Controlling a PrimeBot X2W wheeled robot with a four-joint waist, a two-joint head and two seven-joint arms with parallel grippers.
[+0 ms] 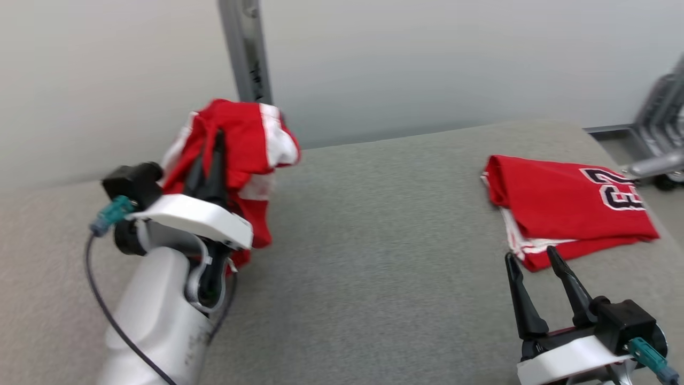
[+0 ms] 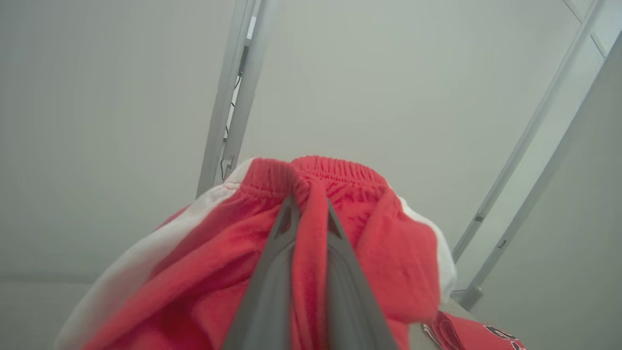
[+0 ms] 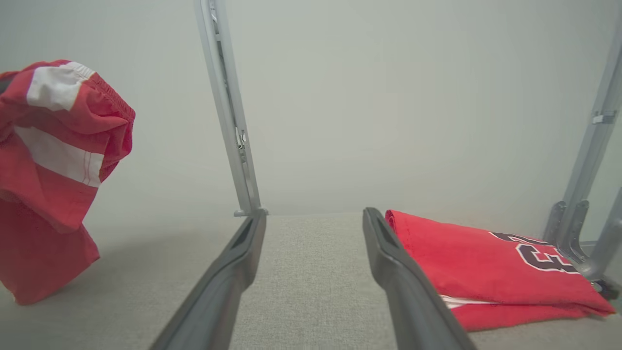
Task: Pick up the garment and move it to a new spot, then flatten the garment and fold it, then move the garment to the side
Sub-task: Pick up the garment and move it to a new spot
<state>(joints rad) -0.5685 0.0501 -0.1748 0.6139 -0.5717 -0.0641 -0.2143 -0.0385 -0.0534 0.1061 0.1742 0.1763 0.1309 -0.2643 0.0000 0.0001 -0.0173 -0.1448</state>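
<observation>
The garment point(image 1: 240, 133) is a pair of red shorts with white stripes, hanging bunched above the left part of the grey table point(image 1: 374, 251). My left gripper point(image 1: 211, 149) is shut on its fabric just below the elastic waistband; in the left wrist view the cloth point(image 2: 384, 243) drapes over both fingers around the gripper point(image 2: 310, 204). In the right wrist view the shorts point(image 3: 53, 170) hang at the far left, their lowest part near the table. My right gripper point(image 1: 529, 254) stands open and empty at the lower right, its own view showing the gripper point(image 3: 313, 214) low over the table.
A folded red jersey point(image 1: 561, 203) with a dark number lies at the table's right, just beyond my right fingertips; it shows again as the jersey point(image 3: 476, 262) beside the right finger. A grey metal post point(image 1: 246, 48) rises behind the table. A metal frame point(image 1: 660, 128) stands at the far right.
</observation>
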